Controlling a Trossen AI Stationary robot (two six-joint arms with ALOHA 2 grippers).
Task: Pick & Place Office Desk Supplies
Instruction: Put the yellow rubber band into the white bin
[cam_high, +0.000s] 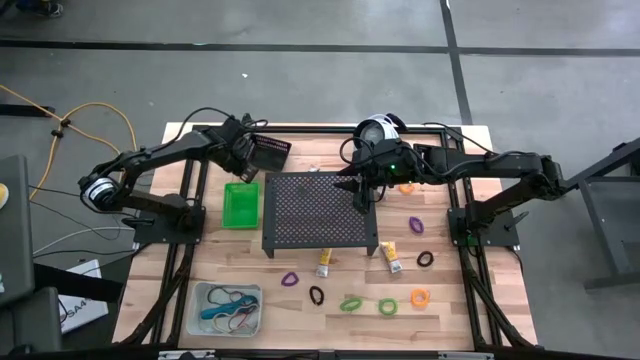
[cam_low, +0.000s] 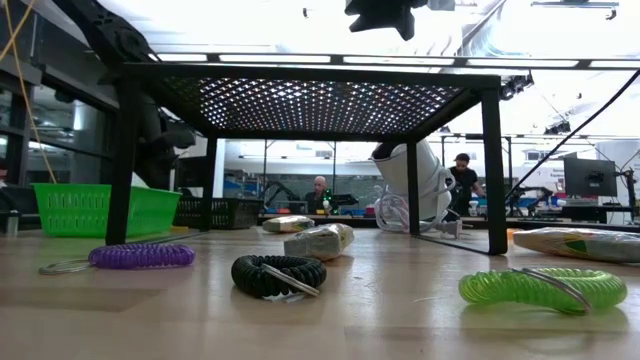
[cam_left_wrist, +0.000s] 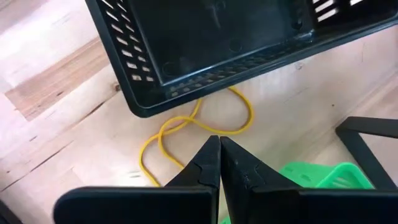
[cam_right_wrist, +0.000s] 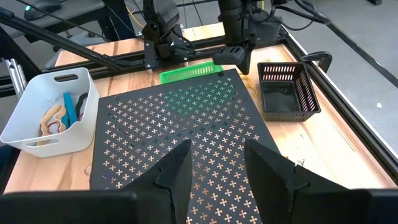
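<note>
While hovering empty and parted above the black stand (cam_high: 320, 213) at frame centre, the right tool (cam_high: 358, 190) is holding still; the left tool (cam_high: 243, 150), clenched, is moving slowly.

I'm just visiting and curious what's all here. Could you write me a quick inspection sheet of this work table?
Surface: wooden table.
Job's things: coiled loops along the front; yellow tubes by the stand; green bin, black bin, white bin holding bands.
Clutter: black perforated stand; round white device.
Grippers: left gripper shut beside the black bin; right gripper open above the stand, empty.
Cables: yellow cable on the table.
Surroundings: people seen far behind.
</note>
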